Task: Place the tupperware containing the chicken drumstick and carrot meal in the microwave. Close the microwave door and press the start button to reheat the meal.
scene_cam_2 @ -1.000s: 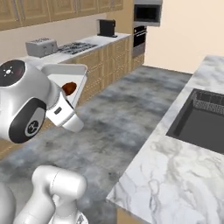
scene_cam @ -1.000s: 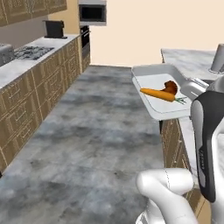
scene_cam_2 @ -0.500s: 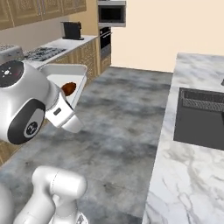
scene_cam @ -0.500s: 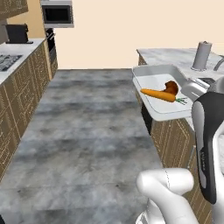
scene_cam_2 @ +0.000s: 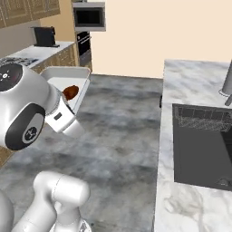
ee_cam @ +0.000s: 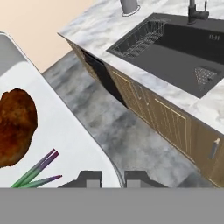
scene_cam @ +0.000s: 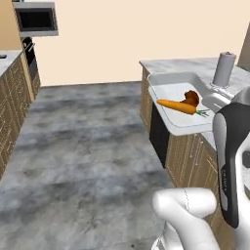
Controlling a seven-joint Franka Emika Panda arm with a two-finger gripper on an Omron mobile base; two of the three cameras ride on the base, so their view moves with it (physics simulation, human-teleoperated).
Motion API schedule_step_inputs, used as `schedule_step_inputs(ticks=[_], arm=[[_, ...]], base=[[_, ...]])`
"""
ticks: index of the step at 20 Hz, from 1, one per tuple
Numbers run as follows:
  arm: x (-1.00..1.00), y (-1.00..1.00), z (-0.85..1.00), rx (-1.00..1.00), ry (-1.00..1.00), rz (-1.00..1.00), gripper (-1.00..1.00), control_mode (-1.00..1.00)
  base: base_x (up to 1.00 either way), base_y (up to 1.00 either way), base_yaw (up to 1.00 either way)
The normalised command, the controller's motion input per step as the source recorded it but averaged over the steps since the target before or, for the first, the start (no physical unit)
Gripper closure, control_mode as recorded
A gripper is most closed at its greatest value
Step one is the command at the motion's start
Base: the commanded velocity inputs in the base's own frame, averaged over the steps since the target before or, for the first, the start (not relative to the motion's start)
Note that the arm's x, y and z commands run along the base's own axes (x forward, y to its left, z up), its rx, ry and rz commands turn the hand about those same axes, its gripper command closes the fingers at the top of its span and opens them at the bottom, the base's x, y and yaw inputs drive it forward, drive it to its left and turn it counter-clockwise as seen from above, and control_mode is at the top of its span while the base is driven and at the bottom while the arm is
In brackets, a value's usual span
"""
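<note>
1. Open grey floor [scene_cam: 83, 146] ahead; marble counter [scene_cam_2: 190, 86] edge with sink [scene_cam_2: 204, 145] on right.
2. Gripper [ee_cam: 109, 179] narrow, clamped on tupperware [scene_cam: 176, 122] rim, held aloft over the aisle.
3. Carrot [scene_cam: 177, 105] and chicken drumstick [ee_cam: 15, 127] inside it.
4. Microwave [scene_cam_2: 89, 17] far ahead.

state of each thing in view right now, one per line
tupperware: held up off the floor at the gripper, level, lid off
carrot: lying flat in the tupperware
chicken drumstick: in the tupperware, beside the carrot's green end
microwave: far ahead, built in above the oven, nothing put in yet
microwave door: shut
sink: dry, a wire rack inside
</note>
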Motion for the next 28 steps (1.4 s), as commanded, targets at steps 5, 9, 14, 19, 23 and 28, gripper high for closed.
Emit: schedule_step_inputs(ticks=[5,9,14,19,23,28], arm=[[0.0,0.0,0.0,0.0,0.0,0.0,1.0,1.0],[0.0,0.0,0.0,0.0,0.0,0.0,1.0,1.0],[0.0,0.0,0.0,0.0,0.0,0.0,1.0,1.0],[0.0,0.0,0.0,0.0,0.0,0.0,1.0,1.0],[0.0,0.0,0.0,0.0,0.0,0.0,1.0,1.0],[0.0,0.0,0.0,0.0,0.0,0.0,1.0,1.0]], base=[[1.0,0.33,-0.13],[1.0,0.48,-0.04],[1.0,0.49,-0.05],[1.0,0.54,-0.04],[1.0,0.57,-0.01],[1.0,0.51,-0.02]])
